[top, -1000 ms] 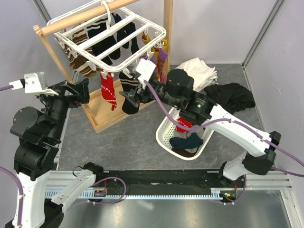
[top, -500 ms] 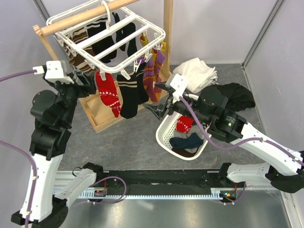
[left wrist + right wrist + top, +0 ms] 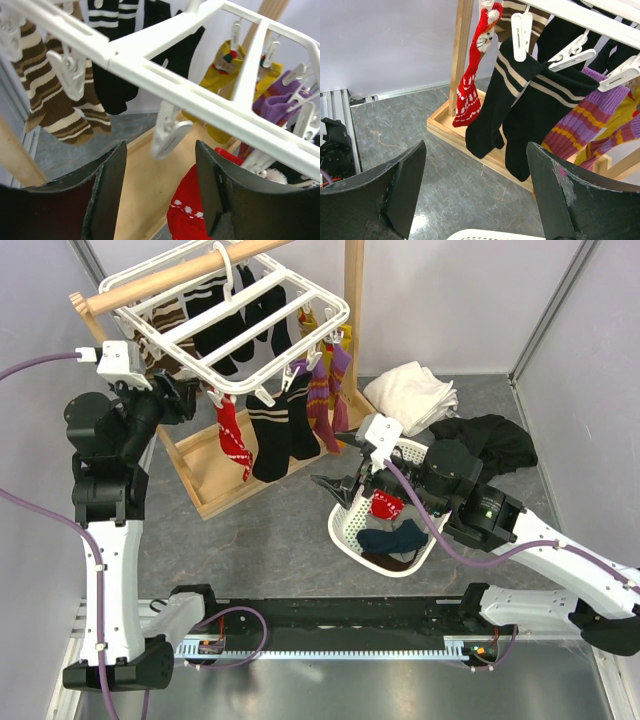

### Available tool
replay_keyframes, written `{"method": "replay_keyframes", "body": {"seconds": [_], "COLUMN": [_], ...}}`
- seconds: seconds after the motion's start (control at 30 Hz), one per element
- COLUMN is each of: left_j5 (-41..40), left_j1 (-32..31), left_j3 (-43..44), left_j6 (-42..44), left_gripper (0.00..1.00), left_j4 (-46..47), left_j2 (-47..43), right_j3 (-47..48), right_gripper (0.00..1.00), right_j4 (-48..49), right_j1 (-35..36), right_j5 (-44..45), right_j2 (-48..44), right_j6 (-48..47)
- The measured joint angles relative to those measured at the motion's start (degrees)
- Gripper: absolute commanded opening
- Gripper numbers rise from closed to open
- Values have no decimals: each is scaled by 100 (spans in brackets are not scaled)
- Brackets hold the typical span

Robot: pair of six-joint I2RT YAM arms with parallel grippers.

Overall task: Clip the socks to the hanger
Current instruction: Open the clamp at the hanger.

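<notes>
My left fingers (image 3: 111, 175) have come down under the white plastic slatted hanger (image 3: 165, 80) and narrowed. They are still apart and empty, with a smooth clip peg (image 3: 170, 132) dangling just beyond them. The red knitted sock (image 3: 232, 435) hangs clipped at the hanger's near corner. My right fingers (image 3: 402, 185), spread wide, have dropped lower, below the hanger.

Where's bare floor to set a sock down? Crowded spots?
Bare grey floor between the wooden stand's base and the white basket, down to the black rail. Crowded: beneath the hanger, and behind the basket: white cloths, black garment.
</notes>
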Motion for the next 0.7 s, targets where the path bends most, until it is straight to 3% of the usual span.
{"method": "replay_keyframes", "body": {"seconds": [0.17,0.3,0.5,0.6,0.7], "left_j5": [354,422,544,595,682], "left_j1": [11,11,11,11,11], "left_j3": [0,2,4,24,70], "left_j6": [0,-2,-31,-66,-92], "left_gripper": [54,39,31,19,15], "left_j4": [203,302,385,387,424], "left_j2": [50,96,188,186,170], "right_j3": [-13,-63,-83,-116,-155], "right_gripper": [89,89,89,89,89], "right_j4": [24,87,120,155,188], "right_j1": [0,0,0,0,0], "right_j5": [-70,-105,-199,-227,-280], "right_j2": [-9,-26,-26,-37,-44], "right_j6": [0,0,7,26,70]}}
